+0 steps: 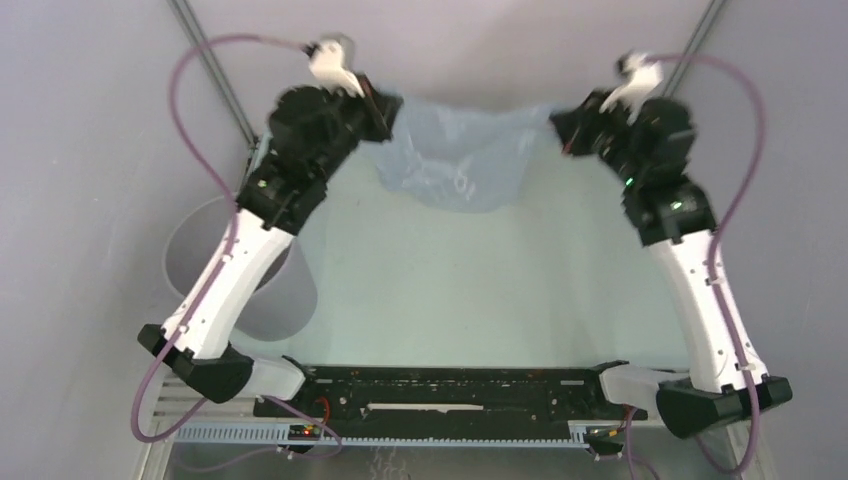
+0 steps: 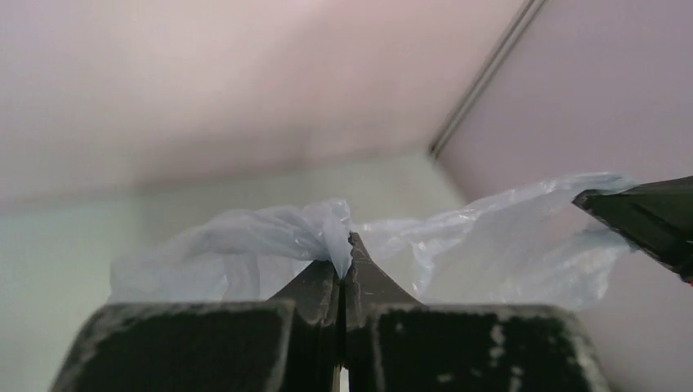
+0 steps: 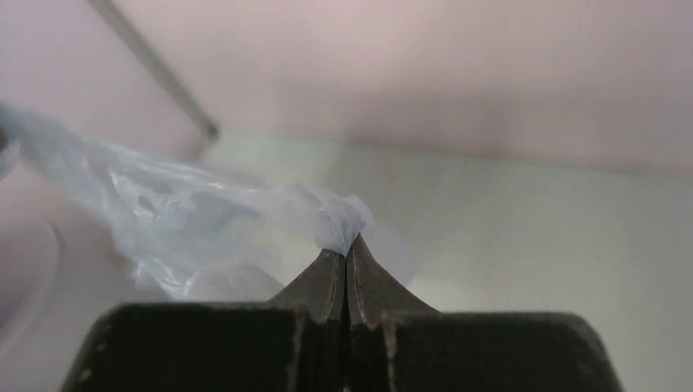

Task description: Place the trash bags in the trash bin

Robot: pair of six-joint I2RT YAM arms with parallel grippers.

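Note:
The pale blue translucent trash bag (image 1: 460,150) hangs stretched between my two grippers, lifted above the far part of the table. My left gripper (image 1: 383,110) is shut on the bag's left top corner; in the left wrist view (image 2: 346,253) film bunches at the closed tips. My right gripper (image 1: 562,128) is shut on the right top corner; in the right wrist view (image 3: 347,245) the bag (image 3: 188,220) spreads to the left. The grey round trash bin (image 1: 205,262) stands at the near left, partly hidden by my left arm, its opening facing up.
Grey walls enclose the table on the far, left and right sides. A black rail (image 1: 450,392) with the arm bases runs along the near edge. Purple cables (image 1: 190,100) loop above both arms.

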